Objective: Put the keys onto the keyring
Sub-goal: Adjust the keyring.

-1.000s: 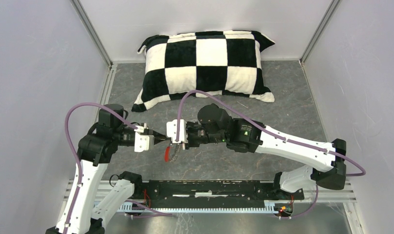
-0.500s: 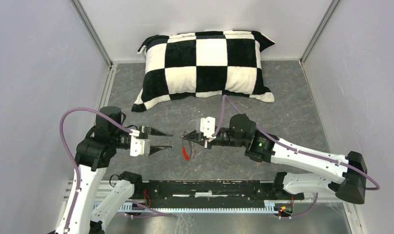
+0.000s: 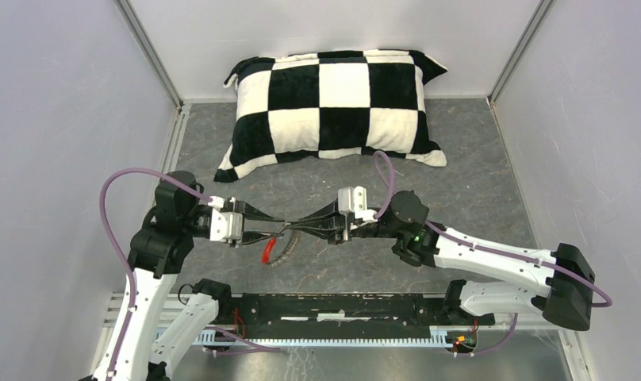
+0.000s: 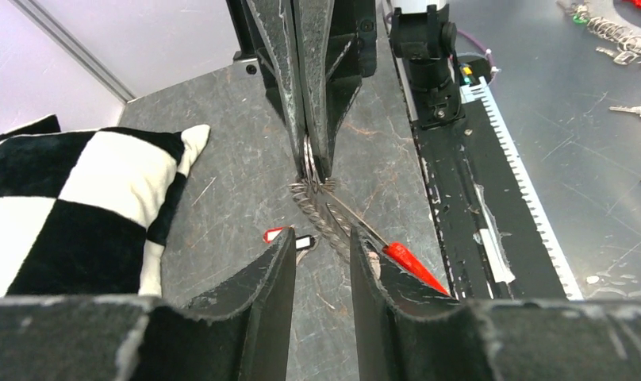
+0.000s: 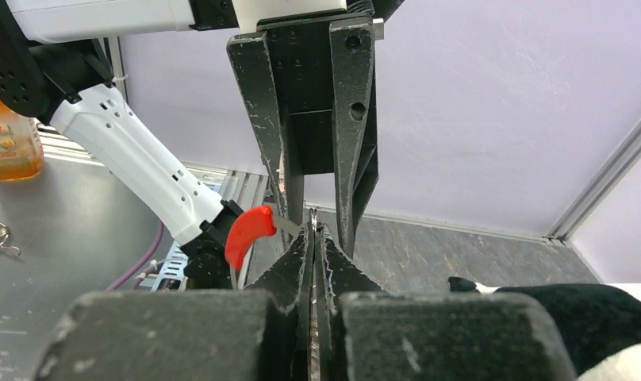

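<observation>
**A:** What has changed in the last second?

**B:** The arms parted and have come back together. Half a second ago the left gripper [image 4: 321, 240] stood clear with its fingers wide. The right gripper [image 4: 312, 167] then held the keyring [image 4: 316, 208] off toward the middle of the counter [image 3: 460, 175]. Now the two meet tip to tip again, above the counter, nearer its near edge and left of its middle.

**A:** Which one has the ring?

**B:** The right one. Its fingers are pressed together on the silvery coil, pinching it near the top of the loop. The rest hangs below, with the red section [image 4: 410, 267] toward the near edge. The left fingers [image 4: 262, 302] have narrowed but are still spread, one on each side of the coil. They do not look to be gripping it.

**A:** And the keys?

**B:** Both lie on the counter under the ring, seen only from the left wrist. The red-headed key [image 4: 274, 235] is there, and just beside it the black-and-white key [image 4: 304, 240], partly hidden by a left finger. Neither is on the ring.

**A:** What does that mean for the task?

**B:** Probably the left arm is setting up a second hold on the coil, so the ring can be steadied or opened. No threading has begun. The thin wire could slip if the left closes off-centre.
</observation>
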You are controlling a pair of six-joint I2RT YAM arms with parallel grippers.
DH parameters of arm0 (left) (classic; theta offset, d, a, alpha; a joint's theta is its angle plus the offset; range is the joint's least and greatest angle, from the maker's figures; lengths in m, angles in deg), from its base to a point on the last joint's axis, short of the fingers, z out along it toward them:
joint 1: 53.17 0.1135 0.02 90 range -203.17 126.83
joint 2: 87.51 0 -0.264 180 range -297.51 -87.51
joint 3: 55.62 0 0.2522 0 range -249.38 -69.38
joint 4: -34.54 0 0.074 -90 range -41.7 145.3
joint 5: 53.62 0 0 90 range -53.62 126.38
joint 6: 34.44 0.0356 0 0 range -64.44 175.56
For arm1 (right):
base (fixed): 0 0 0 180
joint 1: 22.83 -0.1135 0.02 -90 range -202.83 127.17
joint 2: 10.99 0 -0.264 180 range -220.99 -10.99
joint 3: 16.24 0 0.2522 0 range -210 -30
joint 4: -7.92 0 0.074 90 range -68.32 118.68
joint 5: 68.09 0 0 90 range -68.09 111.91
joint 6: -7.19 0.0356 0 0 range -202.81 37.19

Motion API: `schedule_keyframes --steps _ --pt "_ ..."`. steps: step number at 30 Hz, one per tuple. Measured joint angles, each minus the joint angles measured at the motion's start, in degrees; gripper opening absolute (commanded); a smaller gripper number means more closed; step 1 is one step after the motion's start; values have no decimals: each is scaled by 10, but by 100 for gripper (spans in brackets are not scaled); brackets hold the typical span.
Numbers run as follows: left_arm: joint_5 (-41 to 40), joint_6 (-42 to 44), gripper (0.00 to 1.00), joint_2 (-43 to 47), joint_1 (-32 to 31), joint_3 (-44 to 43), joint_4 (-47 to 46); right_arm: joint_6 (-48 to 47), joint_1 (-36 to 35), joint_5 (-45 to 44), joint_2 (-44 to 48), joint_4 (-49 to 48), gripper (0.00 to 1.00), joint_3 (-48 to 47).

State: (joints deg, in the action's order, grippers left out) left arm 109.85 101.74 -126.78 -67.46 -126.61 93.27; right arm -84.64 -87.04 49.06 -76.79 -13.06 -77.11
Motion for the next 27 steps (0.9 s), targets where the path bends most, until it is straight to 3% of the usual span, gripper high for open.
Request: schedule_keyframes --steps 14,20,22,23,24,27 --pt "37 -19 31 9 0 0 -10 12 2 24 -29 -18 1 0" --pt "35 -18 3 15 0 0 -10 23 2 36 -35 -14 1 -6" --pt "31 -19 2 18 1 0 -10 27 2 40 -35 -14 1 -7" --pt "30 -19 2 20 1 0 -10 29 2 42 -35 -14 7 -8" --pt "30 -19 2 22 0 1 -10 30 2 42 -35 -13 19 -9" --pt "23 -18 2 31 0 7 -10 30 2 40 -36 18 36 -22"
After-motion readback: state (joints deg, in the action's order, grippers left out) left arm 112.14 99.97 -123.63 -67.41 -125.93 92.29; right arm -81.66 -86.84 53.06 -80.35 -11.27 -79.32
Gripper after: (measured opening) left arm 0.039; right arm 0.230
